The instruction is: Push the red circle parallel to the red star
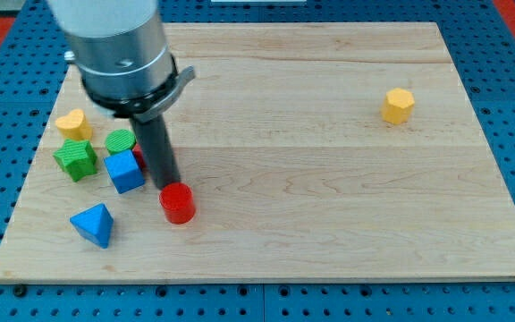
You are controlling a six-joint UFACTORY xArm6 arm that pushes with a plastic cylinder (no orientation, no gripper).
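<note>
The red circle (178,203) is lying toward the board's (329,224) bottom left, and my tip (168,186) is being held against its upper-left edge — touching or very nearly so; the contact itself cannot be resolved. No claw is fitted, only the plain rod, so nothing is being gripped. The red star (139,154) is being almost wholly hidden behind the rod and the blue cube (125,170); only a red sliver is showing. The tip is probably being placed on that side so the circle is driven toward the view's lower right, clear of the cluster — green cylinder (120,140), green block (76,158), yellow heart (72,122). A blue pyramid (93,224) and a yellow hexagon (399,105) are sitting apart.
</note>
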